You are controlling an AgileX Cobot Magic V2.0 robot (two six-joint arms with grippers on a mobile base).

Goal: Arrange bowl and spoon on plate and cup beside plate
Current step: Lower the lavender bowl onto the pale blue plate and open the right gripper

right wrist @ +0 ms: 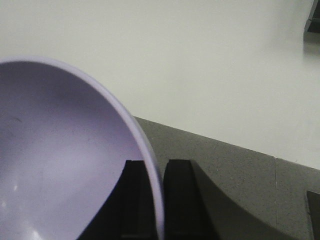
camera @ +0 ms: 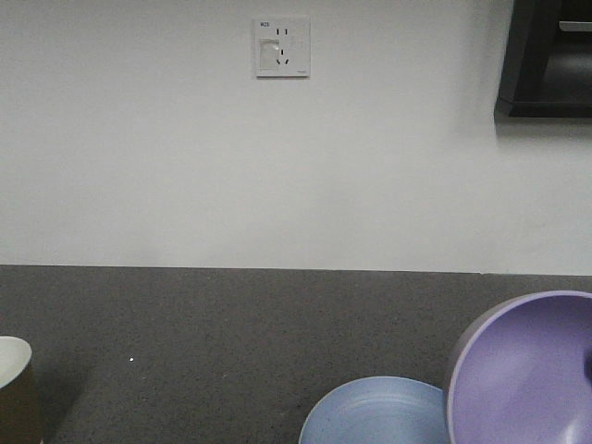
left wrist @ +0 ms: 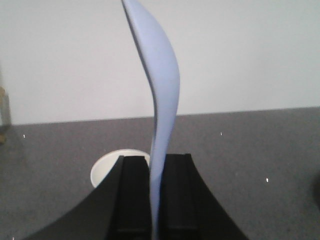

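Observation:
The lavender bowl [camera: 527,379] hangs tilted at the lower right of the front view, just right of the light blue plate [camera: 379,413] on the dark counter. In the right wrist view my right gripper [right wrist: 157,167] is shut on the bowl's [right wrist: 60,165] rim, one finger inside and one outside. My left gripper [left wrist: 156,162] is shut on the handle of the pale blue spoon [left wrist: 162,90], which stands upright with its scoop up. Below and behind the left fingers sits the cup [left wrist: 107,167], its white inside showing. The cup [camera: 17,388] also shows at the front view's lower left edge.
A dark grey speckled counter [camera: 231,324] runs back to a white wall with a socket plate [camera: 281,46]. A black cabinet or shelf [camera: 548,60] hangs at the upper right. A seam in the counter [right wrist: 276,195] shows at the right in the right wrist view.

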